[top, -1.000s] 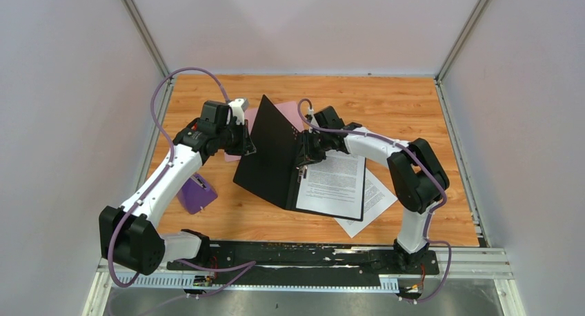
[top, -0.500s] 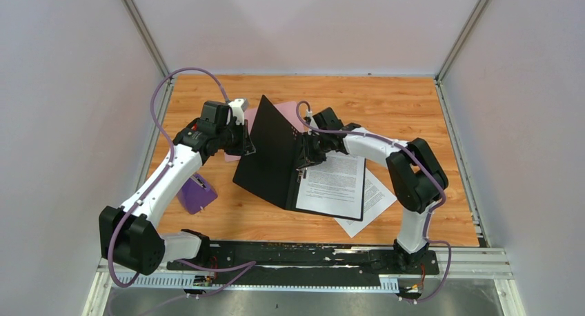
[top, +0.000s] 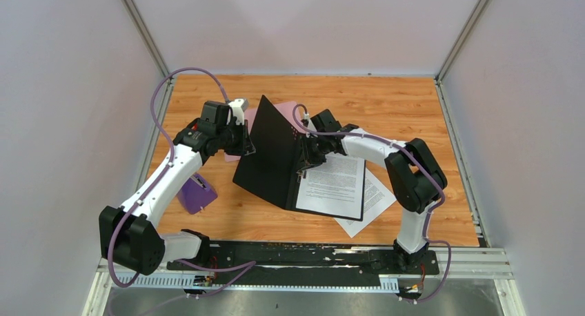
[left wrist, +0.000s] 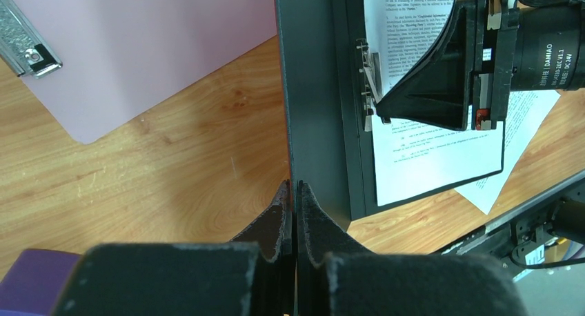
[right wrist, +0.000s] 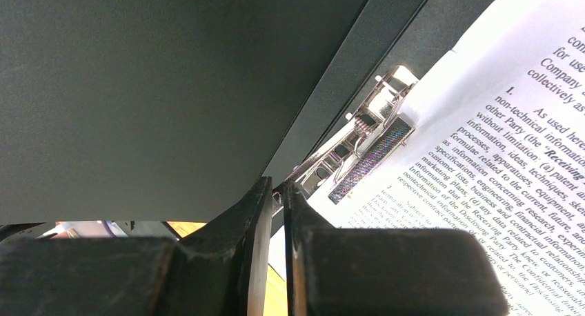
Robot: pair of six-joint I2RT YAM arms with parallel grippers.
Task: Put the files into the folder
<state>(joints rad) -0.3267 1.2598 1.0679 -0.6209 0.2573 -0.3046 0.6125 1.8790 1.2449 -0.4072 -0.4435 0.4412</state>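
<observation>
Worktop (top: 386, 102): orange-brown wood grain, fenced by aluminium posts (top: 141, 30) and plain pale walls (top: 303, 26). A black base rail (top: 310, 254) runs along the near edge under both arms.

Folder (top: 272, 157): black and open, with its left cover raised steeply and its right panel flat on the wood.

Left pincer (left wrist: 292, 185): fingers together, clamped on the outer edge of the raised cover.

Right pincer (right wrist: 278, 185): at the spine, fingers almost together, nipping the tip of the metal clip (right wrist: 365, 136) lever.

Files: the upper sheet (top: 334, 185) lies on the folder's flat panel with its left edge at the clip. The lower sheet (top: 376, 199) lies skewed on the wood, partly under that panel, with a corner sticking out towards the near right.

Also present: a pale pink board (left wrist: 138, 47) with its own metal clasp, flat behind the cover. A purple object (top: 195, 194) lies beside the left forearm; I cannot tell what it is.
</observation>
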